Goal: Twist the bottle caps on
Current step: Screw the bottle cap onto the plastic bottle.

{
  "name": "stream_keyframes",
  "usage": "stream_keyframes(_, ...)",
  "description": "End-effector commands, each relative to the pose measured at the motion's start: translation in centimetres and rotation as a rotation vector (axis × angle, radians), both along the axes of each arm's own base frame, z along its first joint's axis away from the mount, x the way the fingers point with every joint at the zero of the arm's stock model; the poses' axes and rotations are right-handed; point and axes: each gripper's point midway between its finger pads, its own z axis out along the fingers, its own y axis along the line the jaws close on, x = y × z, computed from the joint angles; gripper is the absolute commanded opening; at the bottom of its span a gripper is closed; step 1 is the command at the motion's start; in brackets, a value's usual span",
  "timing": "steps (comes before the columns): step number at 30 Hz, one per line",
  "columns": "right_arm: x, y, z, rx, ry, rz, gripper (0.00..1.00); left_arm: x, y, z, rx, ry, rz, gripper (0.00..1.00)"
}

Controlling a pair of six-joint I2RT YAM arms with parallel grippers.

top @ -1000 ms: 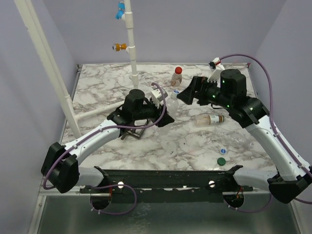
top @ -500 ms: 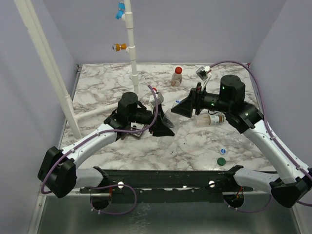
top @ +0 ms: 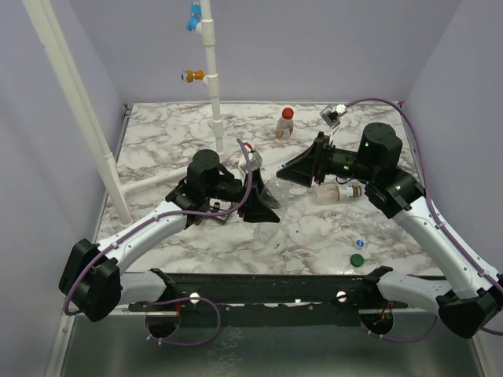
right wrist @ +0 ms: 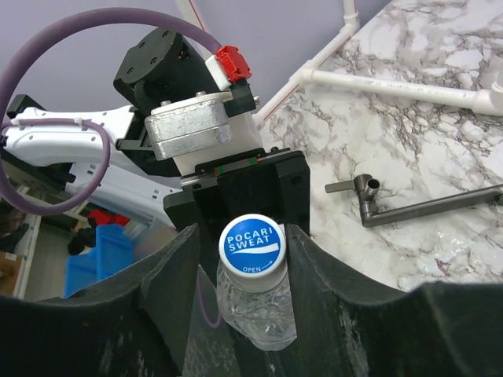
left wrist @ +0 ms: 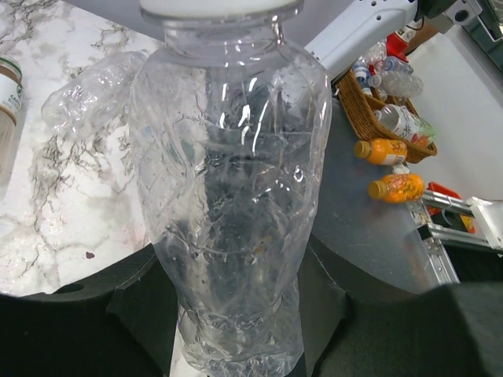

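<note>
At lower right of the top view, a green cap (top: pixel 357 260) and a loose white-and-blue cap (top: pixel 359 243) lie on the marble table (top: pixel 157 133). Mid-frame, the left gripper (top: pixel 266 206) clamps a clear bottle (left wrist: pixel 236 196) by its body, and the right gripper (right wrist: pixel 245 236) is closing on the Pocari cap (right wrist: pixel 251 245) on its neck. At upper centre stands a red-capped bottle (top: pixel 285 123).

I am wearing white shells over my left arm (top: pixel 149 225) and right arm (top: pixel 437 229), with black joints. Purple cables (right wrist: pixel 149 15) are looping along them, a green light (top: pixel 366 144) is glowing, and a red connector (right wrist: pixel 233 63) is showing.
</note>
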Motion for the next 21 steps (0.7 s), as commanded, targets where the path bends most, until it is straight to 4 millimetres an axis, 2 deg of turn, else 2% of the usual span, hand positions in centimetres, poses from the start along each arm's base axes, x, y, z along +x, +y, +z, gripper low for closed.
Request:
stream_keyframes(1, -0.9, 0.1, 1.0, 0.029, -0.006, 0.038, 0.49, -0.3, 0.2, 0.4, -0.017, -0.012, -0.015, 0.0)
stream_keyframes(4, -0.7, 0.1, 0.8, 0.022, 0.004, 0.025, 0.43, 0.1, 0.1, 0.1, -0.011, -0.008, 0.004, 0.0)
stream_keyframes(7, 0.1, 0.0, 0.1, -0.01, 0.028, -0.018, 0.29, 1.2, -0.1, -0.2, 0.0, -0.014, 0.067, 0.0)
stream_keyframes(9, 1.0, -0.2, -0.8, -0.045, 0.053, -0.062, 0.19, 2.7, -0.3, -0.6, 0.02, -0.023, 0.147, 0.0)
stream_keyframes(12, 2.5, -0.6, -2.4, -0.107, 0.112, -0.144, 0.07, 6.0, -0.3, -1.3, 0.064, -0.054, 0.332, 0.0)
stream_keyframes(17, 5.7, -2.1, -6.1, -0.248, 0.238, -0.344, 0.0, 11.7, 0.6, -1.9, 0.154, -0.181, 0.703, 0.0)
stream_keyframes(21, 7.7, -3.4, -8.8, -0.348, 0.333, -0.496, 0.0, 14.5, 0.9, -1.6, 0.24, -0.307, 0.97, 0.0)
